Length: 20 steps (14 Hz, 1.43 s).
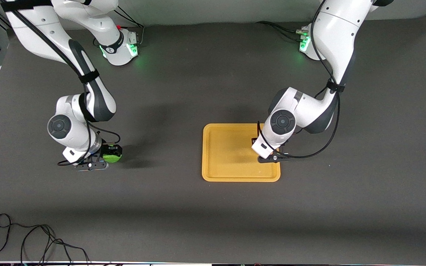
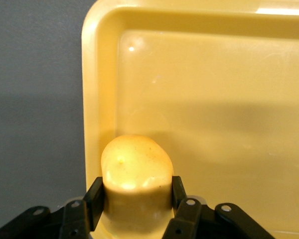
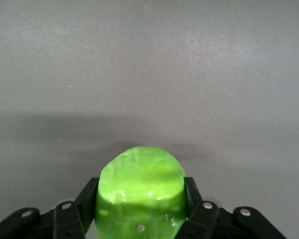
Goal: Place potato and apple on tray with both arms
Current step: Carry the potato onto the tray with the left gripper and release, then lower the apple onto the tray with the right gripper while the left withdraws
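My left gripper is over the orange-yellow tray, at the edge toward the left arm's end. In the left wrist view it is shut on the yellow-orange potato, low over the tray's floor beside the rim. In the front view the wrist hides the potato. My right gripper is shut on the green apple, low over bare table toward the right arm's end, well apart from the tray. The right wrist view shows the apple between the fingers of that gripper.
A loose black cable lies on the dark table near the front camera, toward the right arm's end. The two arm bases stand along the table's edge farthest from the camera.
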Each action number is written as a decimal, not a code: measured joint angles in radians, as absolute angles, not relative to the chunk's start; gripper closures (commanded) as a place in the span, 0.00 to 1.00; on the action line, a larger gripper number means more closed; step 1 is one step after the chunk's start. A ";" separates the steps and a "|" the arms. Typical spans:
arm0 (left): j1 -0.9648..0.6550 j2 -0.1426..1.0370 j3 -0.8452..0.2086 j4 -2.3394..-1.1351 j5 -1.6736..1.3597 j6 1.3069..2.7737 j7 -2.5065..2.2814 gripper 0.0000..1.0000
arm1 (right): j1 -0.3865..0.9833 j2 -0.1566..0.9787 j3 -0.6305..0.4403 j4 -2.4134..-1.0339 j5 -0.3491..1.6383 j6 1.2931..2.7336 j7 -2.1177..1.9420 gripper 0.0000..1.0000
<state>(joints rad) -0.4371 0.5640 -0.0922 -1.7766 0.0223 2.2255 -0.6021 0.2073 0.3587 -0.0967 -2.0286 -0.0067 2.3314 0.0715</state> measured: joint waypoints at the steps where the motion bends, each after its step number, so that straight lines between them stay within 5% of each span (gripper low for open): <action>1: -0.437 0.572 -0.092 -1.775 0.022 2.233 -0.602 0.11 | 0.214 0.336 -0.096 -1.996 0.012 2.258 0.072 0.58; 2: -0.437 0.579 -0.092 -1.771 0.022 2.236 -0.602 0.00 | 0.226 0.313 -0.096 -1.966 0.054 2.199 0.072 0.58; 7: -0.433 0.565 -0.089 -1.750 0.022 2.230 -0.602 0.00 | 0.286 0.282 -0.092 -1.903 0.158 2.136 0.098 0.58; 11: -0.372 0.403 -0.078 -1.718 0.023 2.061 -0.534 0.00 | 0.469 0.323 -0.083 -1.787 0.169 2.138 0.422 0.58; 15: -0.184 0.197 -0.071 -1.721 0.017 1.862 -0.255 0.00 | 0.698 0.516 -0.081 -1.515 0.169 2.142 0.802 0.58; 20: 0.028 0.050 -0.067 -1.777 0.001 1.820 0.037 0.00 | 0.782 0.812 -0.086 -1.291 0.164 2.186 0.905 0.58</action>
